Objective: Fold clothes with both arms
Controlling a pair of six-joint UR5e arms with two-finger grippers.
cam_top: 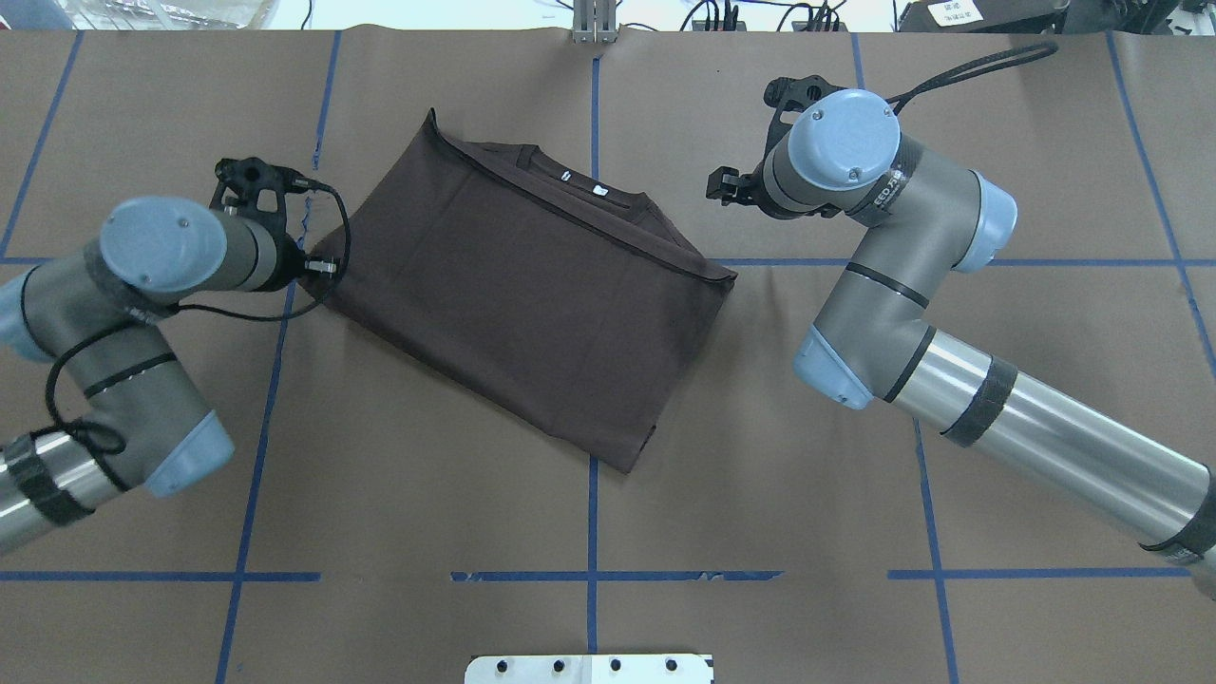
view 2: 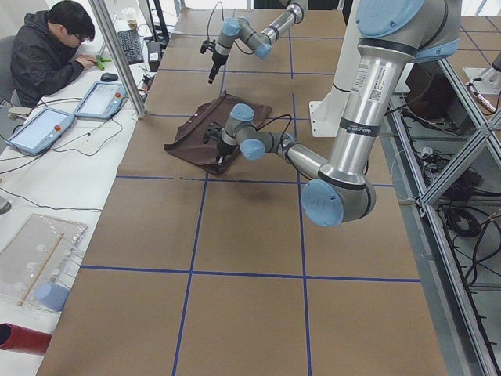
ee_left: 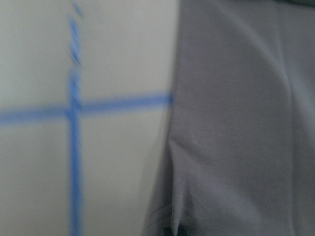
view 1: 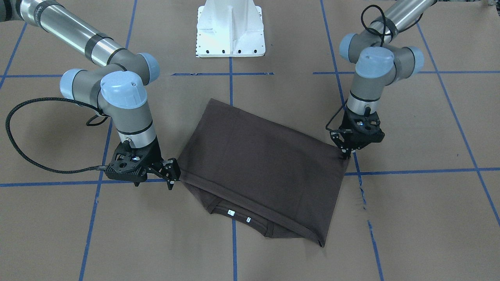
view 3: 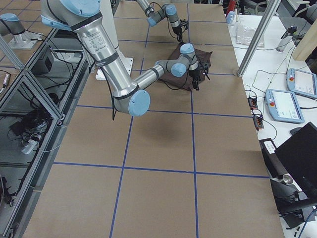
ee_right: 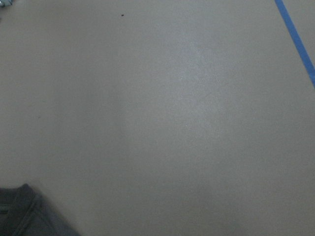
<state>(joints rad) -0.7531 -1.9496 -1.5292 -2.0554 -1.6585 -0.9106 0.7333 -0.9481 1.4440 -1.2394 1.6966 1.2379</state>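
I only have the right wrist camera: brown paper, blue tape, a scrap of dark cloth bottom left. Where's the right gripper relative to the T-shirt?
Observer: The right gripper hovers beside one corner of the folded T-shirt, holding no cloth.
Operator: And the left one?
Observer: The left gripper points down at the opposite corner, right at the fabric edge. It grips the cloth.

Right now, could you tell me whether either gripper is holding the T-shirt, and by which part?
The right gripper hangs open, holding nothing. The left gripper grips a corner of the folded T-shirt.
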